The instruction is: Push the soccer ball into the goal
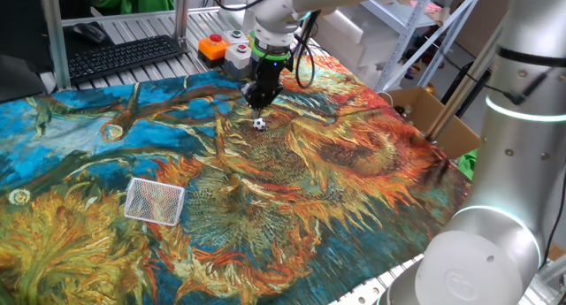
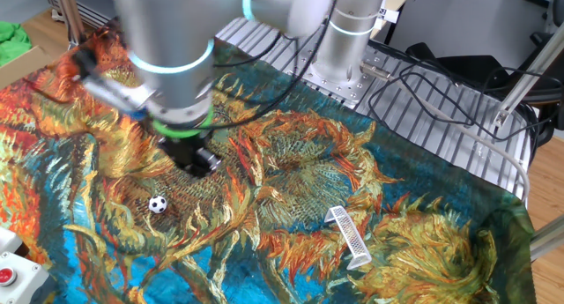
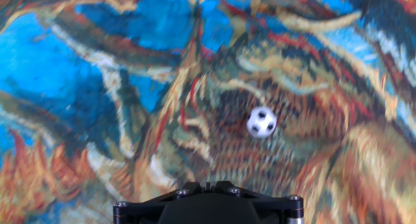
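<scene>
The soccer ball [image 1: 258, 124] is a tiny white ball with black patches lying on the sunflower-patterned cloth. My gripper [image 1: 259, 100] hovers just behind it, pointing down, with its fingers together and nothing between them. The goal [image 1: 154, 200], a small white mesh frame, lies on the cloth well to the front left of the ball. In the other fixed view the ball [image 2: 158, 204] lies to the lower left of the gripper [image 2: 199, 163], and the goal [image 2: 348, 233] is far to the right. In the hand view the ball [image 3: 261, 122] lies ahead and right of the gripper [image 3: 208, 187].
Buttons sit on separate orange and grey boxes behind the gripper. A keyboard [image 1: 124, 56] lies at the back left. A cardboard box [image 1: 424, 110] stands off the table's right edge. The robot base [image 2: 339, 48] stands at the cloth's near right corner.
</scene>
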`<state>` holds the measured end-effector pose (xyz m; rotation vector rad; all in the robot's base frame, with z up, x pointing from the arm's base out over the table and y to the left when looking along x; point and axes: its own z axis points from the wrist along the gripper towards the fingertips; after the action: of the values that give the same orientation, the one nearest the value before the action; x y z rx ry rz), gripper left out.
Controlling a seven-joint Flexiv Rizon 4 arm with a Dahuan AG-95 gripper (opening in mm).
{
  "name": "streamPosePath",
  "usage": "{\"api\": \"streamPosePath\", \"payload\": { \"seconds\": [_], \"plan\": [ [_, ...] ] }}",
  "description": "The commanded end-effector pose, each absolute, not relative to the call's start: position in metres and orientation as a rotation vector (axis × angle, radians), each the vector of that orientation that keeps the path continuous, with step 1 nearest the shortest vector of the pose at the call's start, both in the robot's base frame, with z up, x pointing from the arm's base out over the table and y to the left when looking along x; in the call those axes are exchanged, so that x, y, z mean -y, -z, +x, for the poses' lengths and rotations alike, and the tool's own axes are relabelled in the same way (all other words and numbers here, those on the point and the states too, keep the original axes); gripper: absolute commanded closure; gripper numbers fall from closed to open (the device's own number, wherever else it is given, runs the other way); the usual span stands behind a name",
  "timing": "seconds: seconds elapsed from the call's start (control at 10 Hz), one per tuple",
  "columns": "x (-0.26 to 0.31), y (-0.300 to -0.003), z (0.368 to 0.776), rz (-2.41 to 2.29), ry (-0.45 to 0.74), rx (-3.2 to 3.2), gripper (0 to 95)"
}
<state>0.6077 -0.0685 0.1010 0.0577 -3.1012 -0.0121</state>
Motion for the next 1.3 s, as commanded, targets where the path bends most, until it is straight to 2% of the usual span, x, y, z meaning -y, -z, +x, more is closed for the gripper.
{"api": "streamPosePath", "payload": {
  "seconds": [0.1,0.5,1.3],
  "plan": [
    [0.08,-0.099,0.62,0.094,0.014,3.101,95.0],
    [0.098,-0.079,0.633,0.149,0.031,3.124,95.0],
    [0.107,-0.077,0.629,0.161,0.051,3.116,95.0]
  ]
}}
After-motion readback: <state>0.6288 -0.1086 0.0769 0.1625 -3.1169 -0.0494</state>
